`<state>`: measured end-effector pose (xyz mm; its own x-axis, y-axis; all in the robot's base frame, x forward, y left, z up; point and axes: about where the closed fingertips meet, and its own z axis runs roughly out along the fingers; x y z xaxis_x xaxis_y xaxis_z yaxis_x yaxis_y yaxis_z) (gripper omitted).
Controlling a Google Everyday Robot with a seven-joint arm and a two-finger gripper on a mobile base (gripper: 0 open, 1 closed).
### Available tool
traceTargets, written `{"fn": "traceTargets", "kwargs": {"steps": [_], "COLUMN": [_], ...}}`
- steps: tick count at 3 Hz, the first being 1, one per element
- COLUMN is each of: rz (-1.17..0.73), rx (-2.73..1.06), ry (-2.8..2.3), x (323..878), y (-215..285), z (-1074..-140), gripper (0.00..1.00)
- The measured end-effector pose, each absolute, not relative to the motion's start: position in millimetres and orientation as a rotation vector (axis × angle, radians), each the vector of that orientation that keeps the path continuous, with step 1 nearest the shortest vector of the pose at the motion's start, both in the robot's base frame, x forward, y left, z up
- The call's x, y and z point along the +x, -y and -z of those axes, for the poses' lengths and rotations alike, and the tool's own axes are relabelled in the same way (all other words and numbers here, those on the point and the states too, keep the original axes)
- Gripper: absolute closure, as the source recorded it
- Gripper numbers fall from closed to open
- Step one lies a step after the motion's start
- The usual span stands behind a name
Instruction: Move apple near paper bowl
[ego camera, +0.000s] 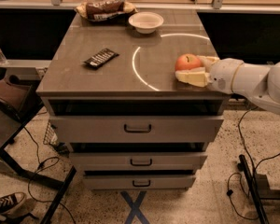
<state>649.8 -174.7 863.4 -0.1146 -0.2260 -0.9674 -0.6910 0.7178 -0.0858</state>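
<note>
The orange-red apple (187,61) rests on the cabinet top near its right front edge. My gripper (189,67) reaches in from the right and its two pale fingers (192,77) sit on either side of the apple, pressed against it. The white paper bowl (146,22) stands at the back of the top, well behind and to the left of the apple.
A brown snack bag sits at the back left, beside the bowl. A black wrapped bar (101,58) lies at mid left. A white arc (139,71) is marked on the grey cabinet top (107,78). Cables and a stand lie on the floor at right.
</note>
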Motion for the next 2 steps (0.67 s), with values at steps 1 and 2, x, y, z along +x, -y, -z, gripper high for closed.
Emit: {"fn": "traceTargets", "kwargs": {"steps": [1, 2], "rz": [-0.434, -0.362], "rx": [-0.775, -0.765], "ry": [-1.682, -1.699], "x": [675, 722], "y": [169, 164], "z": [-890, -931], "gripper": [1.00, 1.00]}}
